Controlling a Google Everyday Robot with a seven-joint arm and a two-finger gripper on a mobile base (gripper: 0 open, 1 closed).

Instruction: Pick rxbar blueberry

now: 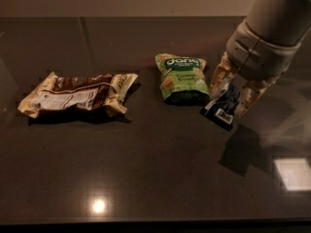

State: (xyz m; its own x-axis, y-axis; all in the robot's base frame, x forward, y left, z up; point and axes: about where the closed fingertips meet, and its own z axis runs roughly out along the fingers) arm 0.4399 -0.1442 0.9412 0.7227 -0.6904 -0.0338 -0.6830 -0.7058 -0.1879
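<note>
The rxbar blueberry point(222, 108), a small dark navy wrapper with a white barcode patch, hangs tilted between my gripper's fingers, lifted clear of the dark table point(146, 178). Its shadow lies on the table below and to the right. My gripper point(232, 92) is at the right of the view, just right of the green pouch, shut on the bar. The bar's upper end is hidden between the fingers point(218, 76).
A green "dang" pouch point(181, 76) lies at the centre, just left of the held bar. A large cream-and-brown crinkled bag point(77, 95) lies at the left. Bright light reflections sit on the table at the lower right and lower centre.
</note>
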